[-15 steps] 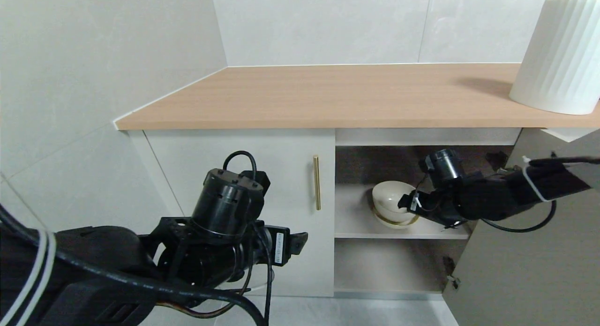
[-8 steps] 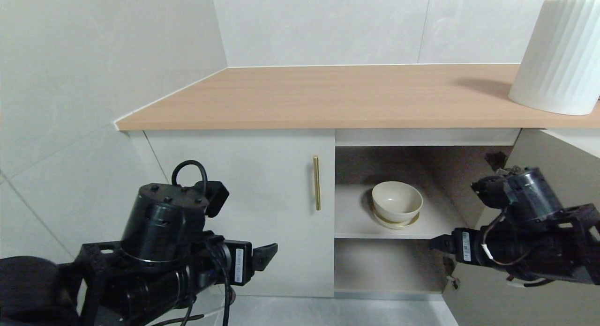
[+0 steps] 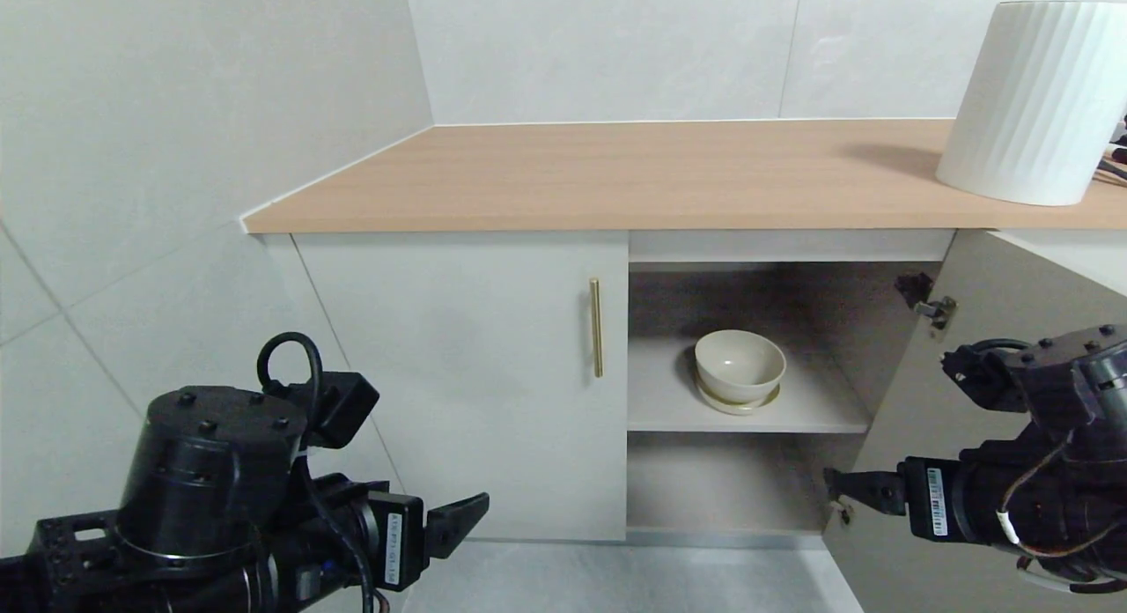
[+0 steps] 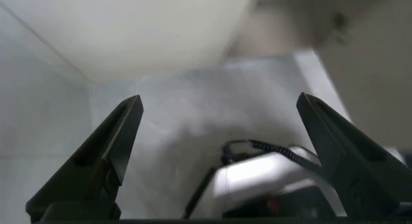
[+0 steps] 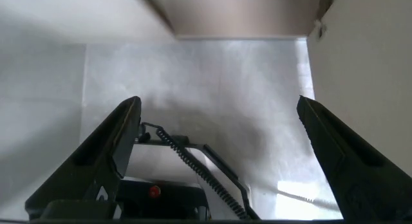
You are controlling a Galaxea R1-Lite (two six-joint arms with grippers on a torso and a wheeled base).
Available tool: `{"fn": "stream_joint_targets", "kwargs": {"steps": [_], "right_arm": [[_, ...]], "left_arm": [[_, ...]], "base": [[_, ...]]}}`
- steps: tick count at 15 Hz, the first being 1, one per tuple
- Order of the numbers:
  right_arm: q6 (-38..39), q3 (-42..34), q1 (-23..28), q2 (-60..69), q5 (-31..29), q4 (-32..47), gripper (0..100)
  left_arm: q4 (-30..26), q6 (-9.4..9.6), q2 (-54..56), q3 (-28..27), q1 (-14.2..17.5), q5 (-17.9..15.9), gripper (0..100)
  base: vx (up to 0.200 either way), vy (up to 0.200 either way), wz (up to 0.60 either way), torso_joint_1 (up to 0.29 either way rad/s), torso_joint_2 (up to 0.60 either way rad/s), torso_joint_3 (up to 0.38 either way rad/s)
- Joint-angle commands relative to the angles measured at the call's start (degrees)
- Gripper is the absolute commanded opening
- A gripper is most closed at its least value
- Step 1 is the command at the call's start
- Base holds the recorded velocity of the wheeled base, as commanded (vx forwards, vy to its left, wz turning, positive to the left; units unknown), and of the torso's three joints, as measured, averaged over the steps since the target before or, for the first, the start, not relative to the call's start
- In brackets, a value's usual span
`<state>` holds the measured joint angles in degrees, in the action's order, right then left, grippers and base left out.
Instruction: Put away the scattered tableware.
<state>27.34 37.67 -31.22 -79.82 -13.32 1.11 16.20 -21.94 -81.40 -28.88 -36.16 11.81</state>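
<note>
A cream bowl point(image 3: 740, 366) stands on a small gold-rimmed plate point(image 3: 738, 405) on the middle shelf point(image 3: 819, 412) of the open cabinet. My right gripper point(image 3: 847, 491) is low, outside the cabinet by the open door, well below and to the right of the bowl. It is open with nothing held; in the right wrist view its fingers point(image 5: 109, 159) spread wide over the grey floor. My left gripper point(image 3: 453, 527) hangs low in front of the closed left door, also open and empty, fingers point(image 4: 103, 159) wide apart.
The right cabinet door point(image 3: 968, 349) is swung open toward me. The left door point(image 3: 458, 375) with its gold handle point(image 3: 596, 327) is closed. A white ribbed container point(image 3: 1030, 102) stands on the wooden countertop point(image 3: 616, 173). The lower compartment point(image 3: 722, 490) holds nothing.
My right gripper has drawn back out of the cabinet from beside the bowl and risen a little. The left arm has stayed at about the same height. The camera has shifted slightly.
</note>
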Motion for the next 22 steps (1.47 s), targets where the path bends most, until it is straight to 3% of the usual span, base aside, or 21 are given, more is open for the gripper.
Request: {"fn": "stream_joint_targets", "kwargs": {"steps": [1, 11, 20, 22], "right_arm": [[-0.01, -0.14, -0.51, 0.55, 0.05, 0.03, 100], [0.17, -0.49, -2.62, -0.68, 0.05, 0.03, 100], [0.25, -1.19, -3.32, -1.12, 0.23, -0.05, 100], [0.25, -1.19, -3.32, -1.12, 0.23, -0.05, 100]], "left_arm": [[0.06, -0.03, -0.08, 0.05, 0.03, -0.04, 100], [0.06, -0.03, -0.08, 0.05, 0.03, -0.12, 100], [0.06, 0.76, -0.78, 0.23, -0.05, 0.05, 100], [0.06, 0.85, -0.96, 0.23, -0.05, 0.05, 100]], "base": [[-0.200, 0.000, 0.00, -0.002, 0.01, 0.002], [-0.200, 0.000, 0.00, 0.001, 0.00, 0.002], [0.000, 0.000, 0.00, 0.000, 0.00, 0.000], [0.000, -0.200, 0.00, 0.000, 0.00, 0.007]]}}
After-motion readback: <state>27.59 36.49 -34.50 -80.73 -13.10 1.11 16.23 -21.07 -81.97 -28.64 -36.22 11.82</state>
